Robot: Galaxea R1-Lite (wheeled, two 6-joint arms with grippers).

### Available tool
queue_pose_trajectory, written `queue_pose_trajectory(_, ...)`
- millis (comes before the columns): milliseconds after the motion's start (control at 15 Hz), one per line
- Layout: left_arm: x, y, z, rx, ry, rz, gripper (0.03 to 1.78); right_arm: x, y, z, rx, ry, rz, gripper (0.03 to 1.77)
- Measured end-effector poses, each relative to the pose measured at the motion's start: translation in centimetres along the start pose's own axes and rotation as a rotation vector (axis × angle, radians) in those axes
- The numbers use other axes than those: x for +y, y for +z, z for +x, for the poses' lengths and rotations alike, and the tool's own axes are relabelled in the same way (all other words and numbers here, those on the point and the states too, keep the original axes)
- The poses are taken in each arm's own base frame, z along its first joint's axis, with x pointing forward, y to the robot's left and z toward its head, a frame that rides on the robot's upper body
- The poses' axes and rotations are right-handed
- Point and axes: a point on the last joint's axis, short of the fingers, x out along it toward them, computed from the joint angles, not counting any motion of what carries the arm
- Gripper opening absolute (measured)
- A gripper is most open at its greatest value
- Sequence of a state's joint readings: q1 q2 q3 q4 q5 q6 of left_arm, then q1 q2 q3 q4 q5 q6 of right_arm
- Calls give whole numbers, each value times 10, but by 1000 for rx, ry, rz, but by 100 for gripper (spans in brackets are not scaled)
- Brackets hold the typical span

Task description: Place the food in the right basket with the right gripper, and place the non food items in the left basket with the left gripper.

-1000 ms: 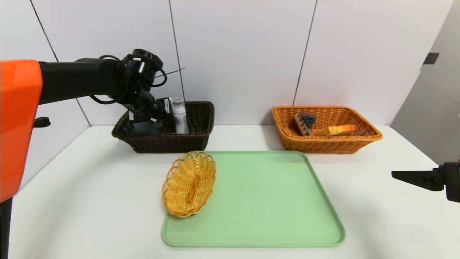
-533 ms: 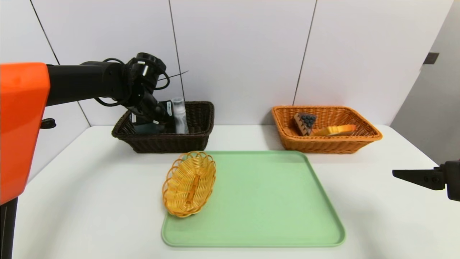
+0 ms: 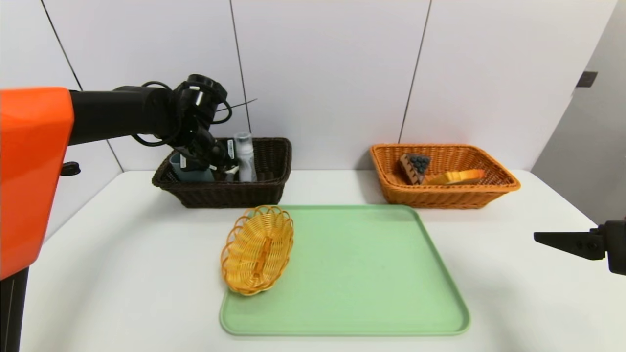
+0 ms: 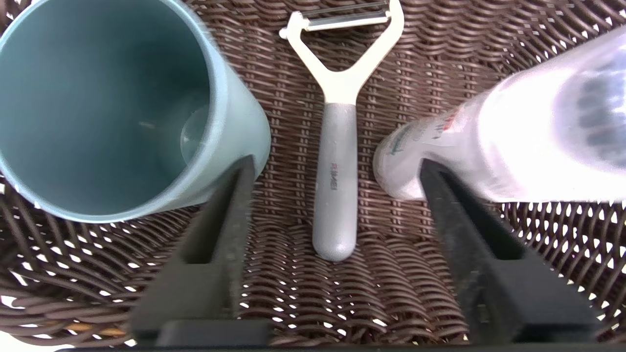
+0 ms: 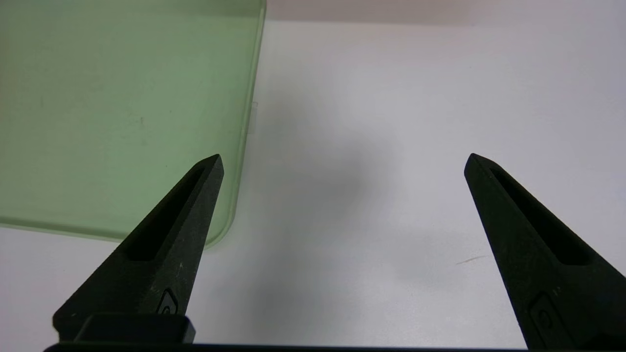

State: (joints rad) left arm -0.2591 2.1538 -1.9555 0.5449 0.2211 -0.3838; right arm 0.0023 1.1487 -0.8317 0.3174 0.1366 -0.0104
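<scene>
Hovering inside the dark basket (image 3: 274, 161) at the table's rear left, the left gripper (image 4: 337, 171) has its jaws spread wide and holds nothing. A peeler (image 4: 337, 146) lies flat on the wicker floor directly between the two fingers (image 4: 230, 215), touching neither. A teal cup (image 4: 107, 102) stands upright just beside one finger, and a clear bottle (image 4: 528, 137) stands just beside the other.

Peeler orientation: the long axis runs from the rounded grey handle end, nearest the wrist camera, to the white Y-shaped head with its blade bar at the far end. In the wrist view the axis lies parallel to the fingers and is not tilted.

Handling judgement: the peeler appears light and rigid. The smooth handle may slip under a loose pinch, so the mid-handle is the best place to take hold; avoid the blade bar. The cup and bottle leave little room on either side.

The small yellow basket (image 3: 257, 249) rests tilted on the left edge of the green tray (image 3: 371, 274). It looks light and stiff but open-weave; its rim is the likely grip point. It is the only item left outside the two large baskets.

The right gripper (image 5: 342, 166) is parked well above the table's right side, jaws wide apart and empty. The orange basket (image 3: 494, 193) holds the food.
</scene>
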Motion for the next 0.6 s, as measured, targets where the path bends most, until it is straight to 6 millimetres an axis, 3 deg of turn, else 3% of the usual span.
queue_pose_trajectory(200,-3,9,-28,-55,-31,21,138,0,0,0,1,1,-1,170)
queue_pose_trajectory(600,-8,15,-152,-180,-158,90,155,1,5,0,-28,14,-2,170)
